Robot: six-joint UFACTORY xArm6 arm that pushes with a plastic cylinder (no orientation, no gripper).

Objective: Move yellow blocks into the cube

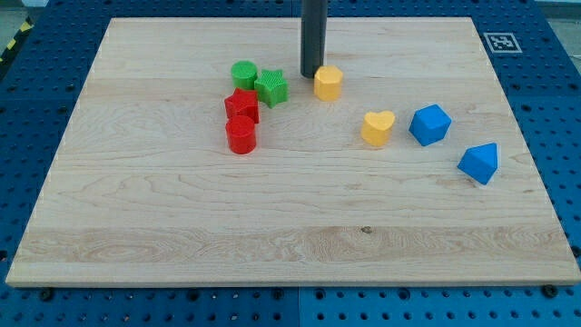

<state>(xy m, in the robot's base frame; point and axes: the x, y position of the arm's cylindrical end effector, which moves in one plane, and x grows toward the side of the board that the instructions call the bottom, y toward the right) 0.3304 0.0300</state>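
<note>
My tip (pixel 311 74) rests on the board just left of a yellow hexagonal block (pixel 328 82), touching or nearly touching it. A yellow heart block (pixel 378 127) lies lower right of that. A blue cube (pixel 429 124) sits just right of the heart, with a small gap. A blue triangular block (pixel 479 163) lies further to the lower right.
A green cylinder (pixel 243 74) and a green star (pixel 270 88) sit left of the tip. A red star (pixel 241 106) and a red cylinder (pixel 241 134) lie below them. The wooden board (pixel 290 236) ends in blue perforated table all round.
</note>
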